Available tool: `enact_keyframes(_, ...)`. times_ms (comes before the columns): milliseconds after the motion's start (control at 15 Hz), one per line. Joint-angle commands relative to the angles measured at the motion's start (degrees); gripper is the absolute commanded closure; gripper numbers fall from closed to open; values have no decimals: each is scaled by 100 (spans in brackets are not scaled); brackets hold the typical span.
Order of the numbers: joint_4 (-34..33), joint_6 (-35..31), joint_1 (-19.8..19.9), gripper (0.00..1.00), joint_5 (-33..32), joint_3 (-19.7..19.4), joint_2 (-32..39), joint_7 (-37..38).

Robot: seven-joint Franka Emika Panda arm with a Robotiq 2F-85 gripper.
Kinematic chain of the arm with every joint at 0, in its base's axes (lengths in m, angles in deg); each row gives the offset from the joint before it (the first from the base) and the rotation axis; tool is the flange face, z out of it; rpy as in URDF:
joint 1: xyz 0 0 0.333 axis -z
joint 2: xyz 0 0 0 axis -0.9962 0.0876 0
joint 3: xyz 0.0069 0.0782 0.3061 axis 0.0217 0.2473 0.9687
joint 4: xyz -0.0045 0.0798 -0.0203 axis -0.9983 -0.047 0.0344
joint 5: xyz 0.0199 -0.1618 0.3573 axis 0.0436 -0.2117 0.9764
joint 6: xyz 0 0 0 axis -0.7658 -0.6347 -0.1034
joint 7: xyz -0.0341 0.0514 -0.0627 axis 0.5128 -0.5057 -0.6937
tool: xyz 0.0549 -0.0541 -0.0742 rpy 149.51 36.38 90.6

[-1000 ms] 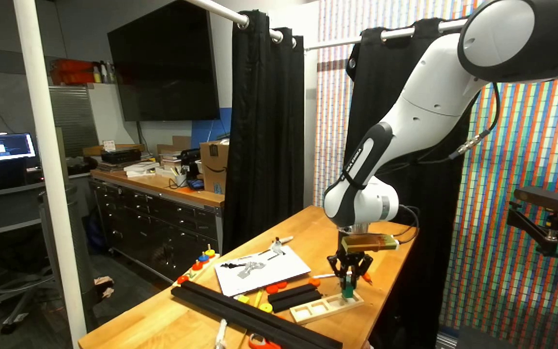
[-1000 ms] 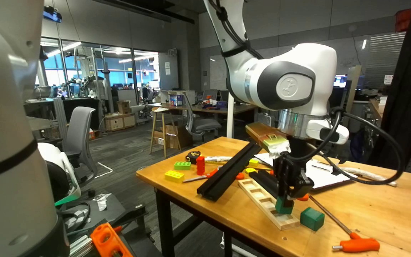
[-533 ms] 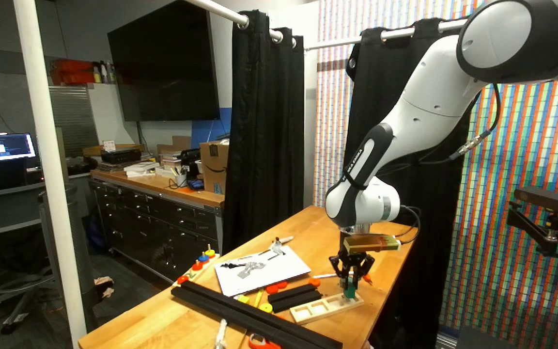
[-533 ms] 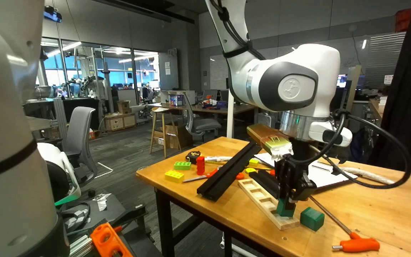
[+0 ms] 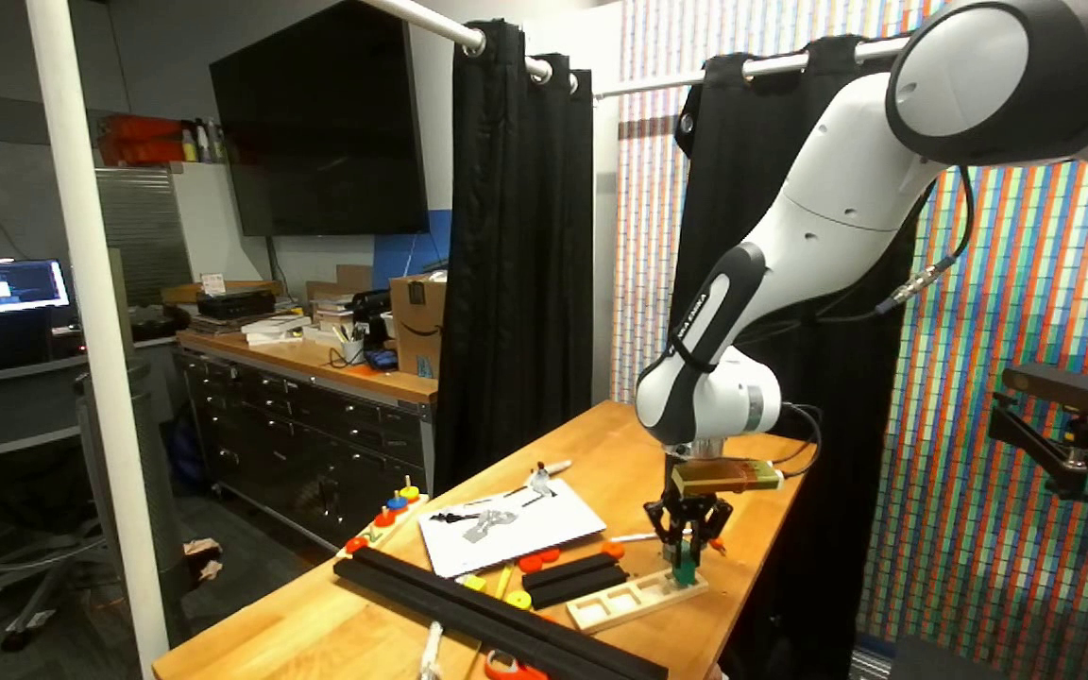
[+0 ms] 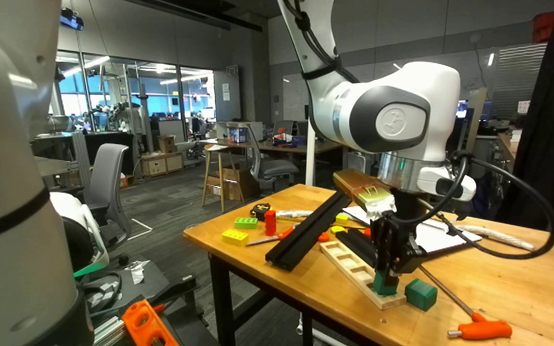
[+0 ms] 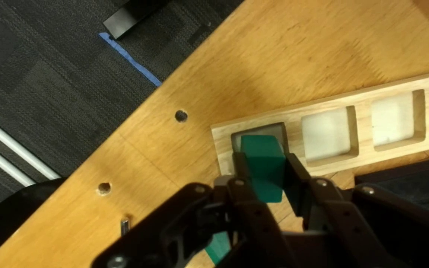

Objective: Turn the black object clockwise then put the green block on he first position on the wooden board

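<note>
Block (image 5: 685,572) sits at the tips of your gripper (image 5: 683,559) in an exterior view, at one end of the board (image 5: 634,611). In an exterior view, you find that end to be the one farther from the black bar (image 6: 308,233), with a second green cube (image 6: 421,294) on the table (image 6: 522,281) just beside it. In the wrist view your fingers (image 7: 295,175) clasp the block from opposite sides, parted only by its width, and it overlaps the end compartment (image 7: 270,129), though you cannot tell whether it touches the bottom.
</note>
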Motion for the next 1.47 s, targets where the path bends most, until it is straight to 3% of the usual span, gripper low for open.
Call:
enact_keyframes(0, -78, -32, 100, 82, 144, 90, 73, -169)
enact_keyframes(267, -80, -24, 116, 81, 176, 103, 113, -165)
enact_keyframes(333, -89, -8, 114, 47, 181, 100, 125, -136)
enact_keyframes(400, -91, -3, 110, 46, 171, 96, 132, -131)
enact_keyframes(800, -21, 11, 69, 2, 127, 67, 7, -47)
enact_keyframes(1133, 429, 135, -67, 0, -107, -61, -889, 177)
enact_keyframes(1400, 1051, 447, -104, 0, -386, -50, -2119, 113)
